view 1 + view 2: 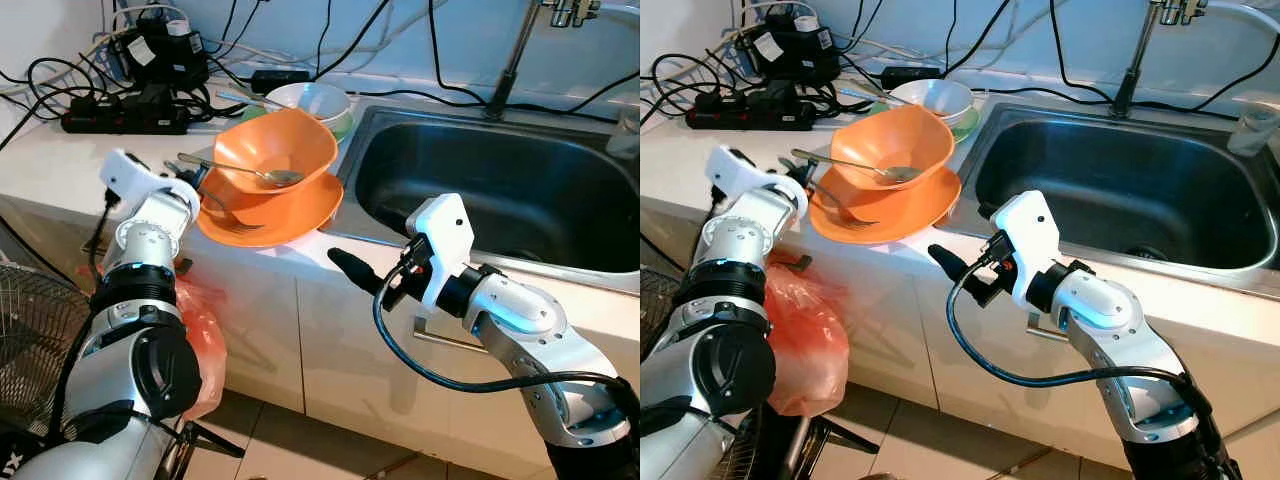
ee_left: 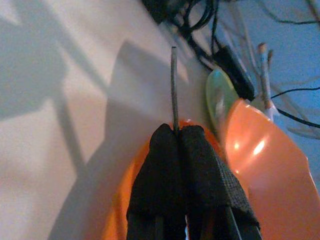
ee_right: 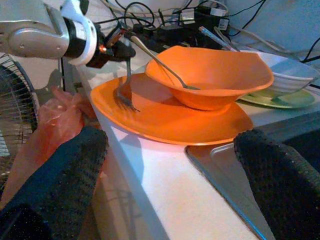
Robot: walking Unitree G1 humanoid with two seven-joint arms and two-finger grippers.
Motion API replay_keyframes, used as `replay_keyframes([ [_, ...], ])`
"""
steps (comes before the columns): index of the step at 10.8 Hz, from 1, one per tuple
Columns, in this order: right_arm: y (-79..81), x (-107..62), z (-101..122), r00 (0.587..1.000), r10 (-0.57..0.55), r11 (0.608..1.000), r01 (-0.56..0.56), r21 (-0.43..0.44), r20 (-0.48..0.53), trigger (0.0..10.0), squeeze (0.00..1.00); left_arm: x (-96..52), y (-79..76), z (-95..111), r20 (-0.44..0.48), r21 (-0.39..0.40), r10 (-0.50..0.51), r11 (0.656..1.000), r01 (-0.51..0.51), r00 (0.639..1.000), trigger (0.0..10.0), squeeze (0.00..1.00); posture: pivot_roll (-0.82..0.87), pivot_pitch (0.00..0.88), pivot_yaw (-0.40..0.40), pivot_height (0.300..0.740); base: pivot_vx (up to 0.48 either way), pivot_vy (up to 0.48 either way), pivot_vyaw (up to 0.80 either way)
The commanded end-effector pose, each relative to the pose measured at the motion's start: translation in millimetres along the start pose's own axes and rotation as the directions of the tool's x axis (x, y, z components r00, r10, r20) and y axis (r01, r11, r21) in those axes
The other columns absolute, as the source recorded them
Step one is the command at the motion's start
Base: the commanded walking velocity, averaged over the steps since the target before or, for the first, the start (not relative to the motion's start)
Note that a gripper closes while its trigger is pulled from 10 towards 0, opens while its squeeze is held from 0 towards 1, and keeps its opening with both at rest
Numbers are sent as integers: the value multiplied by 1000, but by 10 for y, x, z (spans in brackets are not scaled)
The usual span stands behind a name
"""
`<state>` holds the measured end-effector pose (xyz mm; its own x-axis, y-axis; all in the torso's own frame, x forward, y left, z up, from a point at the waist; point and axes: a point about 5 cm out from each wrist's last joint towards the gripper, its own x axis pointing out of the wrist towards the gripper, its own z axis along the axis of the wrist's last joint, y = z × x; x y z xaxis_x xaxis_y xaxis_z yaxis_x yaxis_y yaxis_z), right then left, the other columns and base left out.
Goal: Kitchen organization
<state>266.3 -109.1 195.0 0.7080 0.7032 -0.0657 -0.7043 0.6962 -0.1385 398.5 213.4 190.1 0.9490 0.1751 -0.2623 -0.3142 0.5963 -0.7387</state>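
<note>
Head views: left gripper (image 1: 196, 186) clamped on fork (image 1: 845, 205), tines resting on orange plate (image 1: 300, 215) just below bowl (image 1: 290, 150).

Left wrist view: fingers (image 2: 165, 165) pinched together around thin handle.

Right wrist view: right gripper (image 3: 170, 170) spread apart, facing plate.

Risk judged: a sideways tug could drag plate off counter (image 1: 60, 160).

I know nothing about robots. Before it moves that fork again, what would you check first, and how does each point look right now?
1. Left gripper fingers shut on the fork: ok.
2. Fork tines clear of the orange plate: not ok, they rest on it.
3. Spoon lying steady in the orange bowl: ok.
4. Plate fully on the counter: not ok, its edge overhangs.
5. Right gripper open and clear of the dishes: ok.
</note>
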Motion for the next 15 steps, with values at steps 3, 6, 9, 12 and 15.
replay_keyframes([
  [3,-46,-8,13,1000,-30,999,30,-14,6,10000,0,-49,-266,134,94,128,-109,987,96,990,0,0,-57,0,69,740,0,0,0],
  [6,-60,0,20,999,-36,999,36,-18,9,10000,0,-113,-470,109,134,246,-206,954,169,969,0,0,-57,0,69,740,0,0,0],
  [9,-74,4,26,999,-44,999,45,-21,14,10000,0,-145,-534,79,138,272,-241,942,197,961,0,0,-57,0,72,740,0,0,0],
  [12,-103,10,31,997,-71,997,72,-22,23,10000,0,-227,-740,143,160,304,-308,919,250,938,0,0,-58,0,76,740,0,0,0],
  [15,-262,7,79,979,-193,980,195,-29,57,10000,0,-368,-963,-101,86,358,-437,852,382,895,0,0,-64,0,81,740,0,0,0],
])
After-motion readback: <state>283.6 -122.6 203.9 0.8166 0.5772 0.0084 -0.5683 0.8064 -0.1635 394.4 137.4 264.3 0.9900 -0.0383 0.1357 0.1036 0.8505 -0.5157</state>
